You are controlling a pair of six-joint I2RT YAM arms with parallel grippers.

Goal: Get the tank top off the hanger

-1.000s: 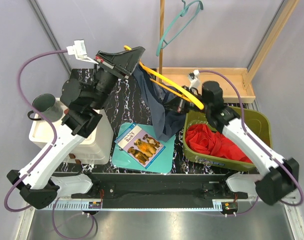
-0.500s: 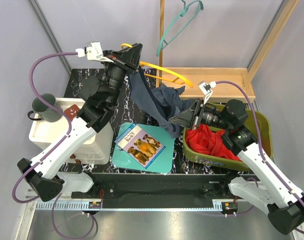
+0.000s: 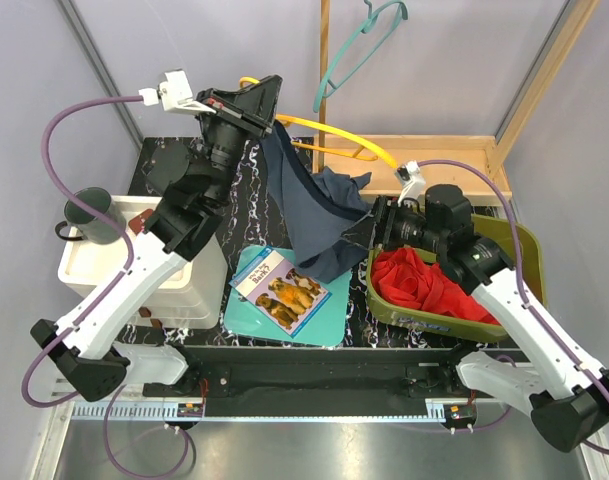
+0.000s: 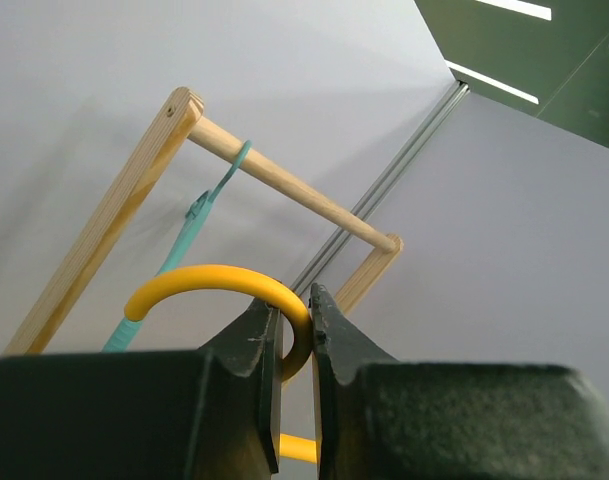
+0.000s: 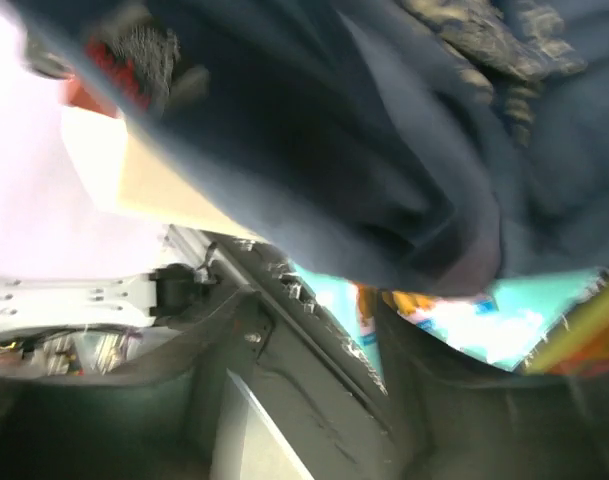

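Here left claw point(image 4: 292, 312) clamps one yellow hanger point(image 4: 199, 276), right claw point(image 5: 319, 340) gapes beside tank top point(image 3: 309, 215).

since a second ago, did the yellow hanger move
Yes. The yellow hanger swung its right end rearward, from over the green bin back rim to over the wooden rack base.

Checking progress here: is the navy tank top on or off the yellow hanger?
Partly on. The tank top hangs from the yellow hanger beside the left gripper, while the hanger's other arm sticks out bare.
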